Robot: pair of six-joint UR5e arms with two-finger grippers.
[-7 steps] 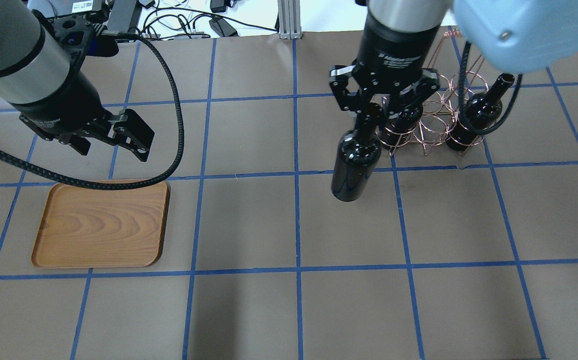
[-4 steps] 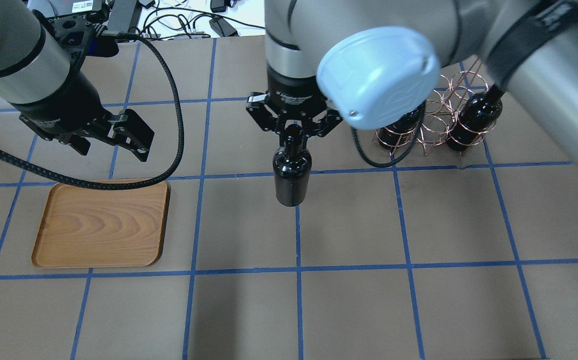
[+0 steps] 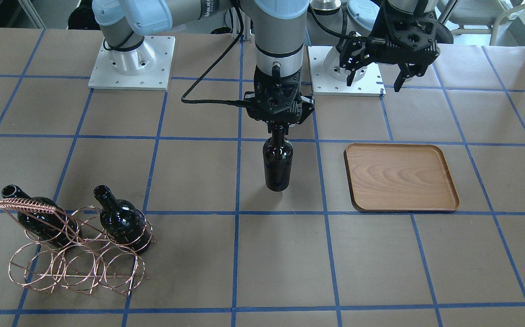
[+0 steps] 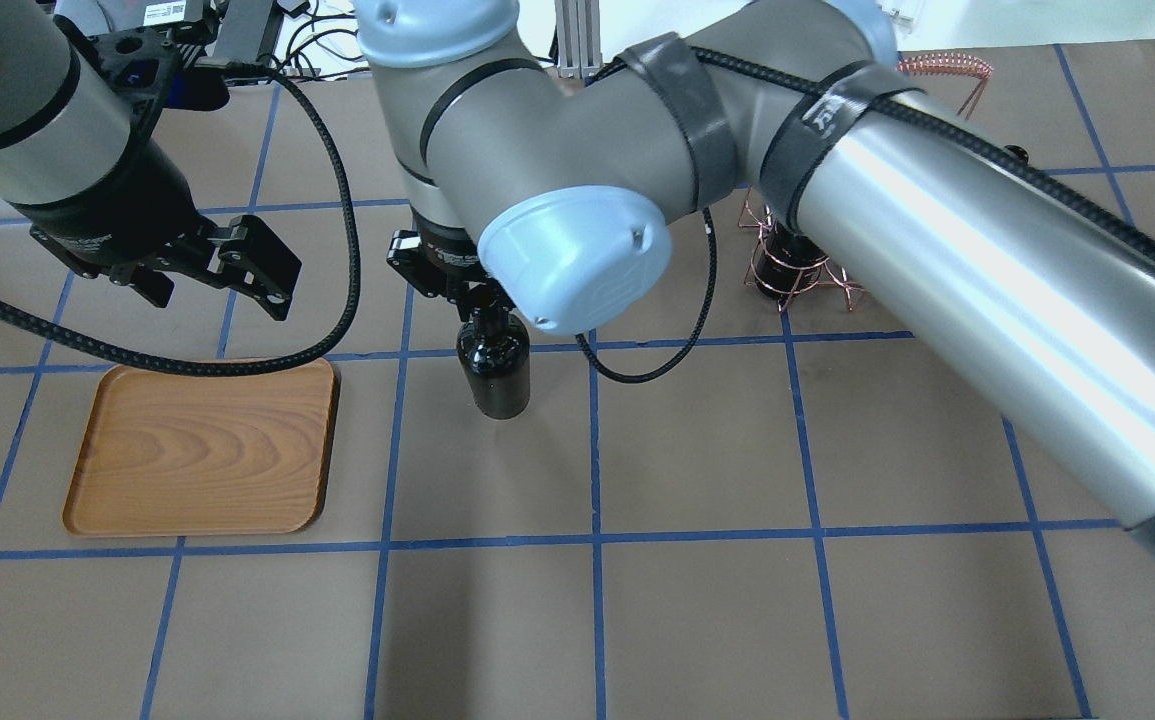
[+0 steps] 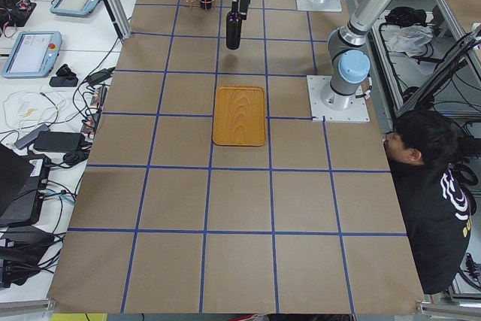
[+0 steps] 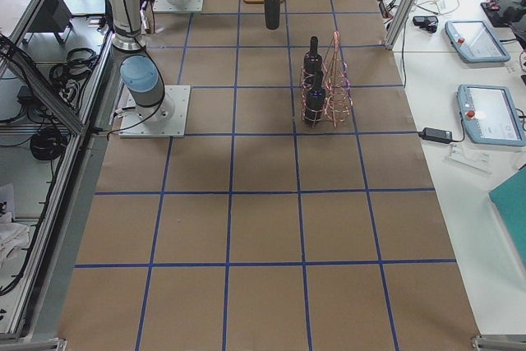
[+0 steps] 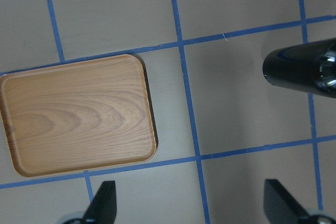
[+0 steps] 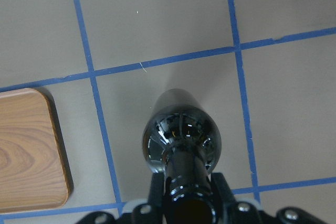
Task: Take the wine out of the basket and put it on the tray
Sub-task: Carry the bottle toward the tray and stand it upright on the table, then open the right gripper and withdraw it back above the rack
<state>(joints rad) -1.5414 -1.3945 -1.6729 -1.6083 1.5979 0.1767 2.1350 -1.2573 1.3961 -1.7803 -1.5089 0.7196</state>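
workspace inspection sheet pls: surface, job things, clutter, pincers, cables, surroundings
surface: table covered in brown paper with a blue tape grid
wine: wine hangs upright by its neck, over the table between basket and tray
tray: tray has no bottle on it yet
basket: basket holds two more bottles
clutter: nothing seen
pincers: right pincer shut on the wine's neck; left pincer open, holding nothing, raised near the tray
cables: black cable loops from the left wrist
surroundings: pendants on a side bench; person beside the table
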